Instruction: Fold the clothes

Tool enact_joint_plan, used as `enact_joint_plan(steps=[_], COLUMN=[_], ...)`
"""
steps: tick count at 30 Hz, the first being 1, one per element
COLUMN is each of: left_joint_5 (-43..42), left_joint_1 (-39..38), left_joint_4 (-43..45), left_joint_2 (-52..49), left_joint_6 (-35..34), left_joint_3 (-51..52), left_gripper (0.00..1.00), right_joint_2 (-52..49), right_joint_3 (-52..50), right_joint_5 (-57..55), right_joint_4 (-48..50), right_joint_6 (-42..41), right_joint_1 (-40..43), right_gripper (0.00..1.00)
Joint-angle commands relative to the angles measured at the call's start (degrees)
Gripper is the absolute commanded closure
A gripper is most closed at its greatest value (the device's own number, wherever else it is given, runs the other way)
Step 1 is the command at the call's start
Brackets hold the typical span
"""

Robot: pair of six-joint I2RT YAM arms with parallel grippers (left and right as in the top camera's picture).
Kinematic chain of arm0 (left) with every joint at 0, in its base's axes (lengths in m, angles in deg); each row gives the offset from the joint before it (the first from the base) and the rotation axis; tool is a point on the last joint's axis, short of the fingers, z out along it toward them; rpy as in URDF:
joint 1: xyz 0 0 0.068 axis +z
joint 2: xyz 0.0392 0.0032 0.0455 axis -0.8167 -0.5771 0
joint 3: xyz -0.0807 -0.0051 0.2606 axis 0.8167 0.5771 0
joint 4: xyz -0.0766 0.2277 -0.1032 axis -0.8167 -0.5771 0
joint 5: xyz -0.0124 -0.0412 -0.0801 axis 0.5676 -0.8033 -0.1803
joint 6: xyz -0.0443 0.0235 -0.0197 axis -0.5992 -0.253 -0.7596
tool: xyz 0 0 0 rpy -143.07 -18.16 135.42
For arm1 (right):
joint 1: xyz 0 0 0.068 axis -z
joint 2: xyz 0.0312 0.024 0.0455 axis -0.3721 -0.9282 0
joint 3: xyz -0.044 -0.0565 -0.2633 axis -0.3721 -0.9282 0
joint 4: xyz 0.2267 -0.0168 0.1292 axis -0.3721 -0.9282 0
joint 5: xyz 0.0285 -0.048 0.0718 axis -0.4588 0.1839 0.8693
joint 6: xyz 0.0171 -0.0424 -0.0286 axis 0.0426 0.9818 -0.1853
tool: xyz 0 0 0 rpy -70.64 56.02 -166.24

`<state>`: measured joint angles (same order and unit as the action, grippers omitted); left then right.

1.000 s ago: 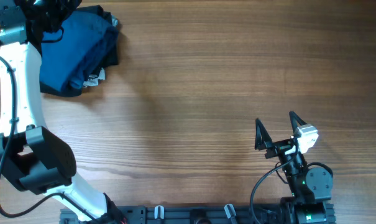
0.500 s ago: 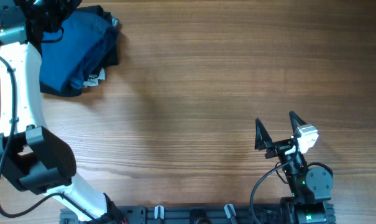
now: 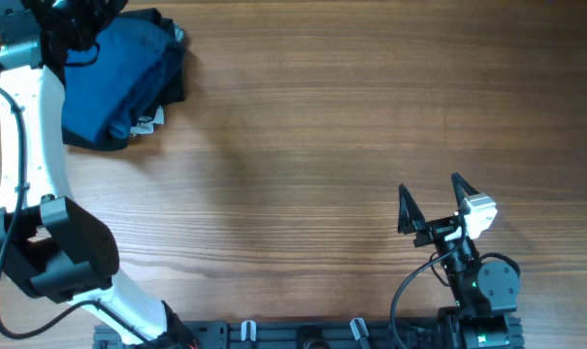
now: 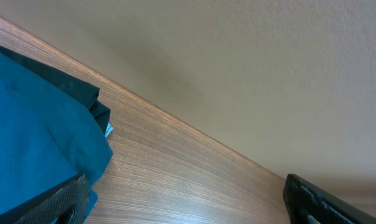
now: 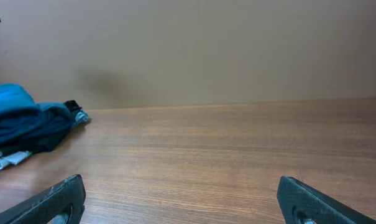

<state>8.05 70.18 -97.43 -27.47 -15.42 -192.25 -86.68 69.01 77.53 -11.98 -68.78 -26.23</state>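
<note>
The clothes (image 3: 118, 82) lie in a folded blue pile with dark layers beneath, at the table's far left corner. My left gripper (image 3: 75, 15) hovers over the pile's back edge, mostly cut off by the overhead view's top. In the left wrist view the blue fabric (image 4: 32, 137) fills the left side, and the left gripper (image 4: 188, 208) is open with bare wood between the fingers. My right gripper (image 3: 434, 199) is open and empty near the front right. The pile also shows far left in the right wrist view (image 5: 23, 121), where the right gripper (image 5: 181, 205) is wide open.
The wooden table (image 3: 322, 126) spreads between the two arms. A plain beige wall (image 5: 206, 50) stands behind the table's far edge. The left arm's white links (image 3: 31, 136) run down the left side. A black rail (image 3: 303, 334) lines the front edge.
</note>
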Motion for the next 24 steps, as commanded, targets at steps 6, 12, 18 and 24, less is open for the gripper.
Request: enact_joint_plan(steps=[6,12,18,24], left_joint_5=[-0.2,-0.2,0.0,1.1], left_joint_1=[0.0,-0.6,-1.4,-6.4], left_joint_4=[-0.3,-10.4,-12.4,-14.0], left_joint_2=[1.2,14.7,31.1,47.0], left_joint_6=[0.1,0.1,0.9,0.9], left_joint_3=[-0.1,-0.1,0.0,2.8], left_gripper=[0.0,0.0,0.0,0.0], right_joint_2=[0.6,0.6,0.6,0.6], right_joint_3=[-0.1,-0.1,-0.1,-0.1], right_joint_5=[-1.0,-1.0,-1.0,-1.0], right_joint_4=[0.1,0.1,0.1,0.1], right_joint_6=[0.7,0.7,0.6,0.7], right_joint_1=[-0.3,-0.3,-0.3,-0.3], right_gripper=[0.0,0.0,0.0,0.0])
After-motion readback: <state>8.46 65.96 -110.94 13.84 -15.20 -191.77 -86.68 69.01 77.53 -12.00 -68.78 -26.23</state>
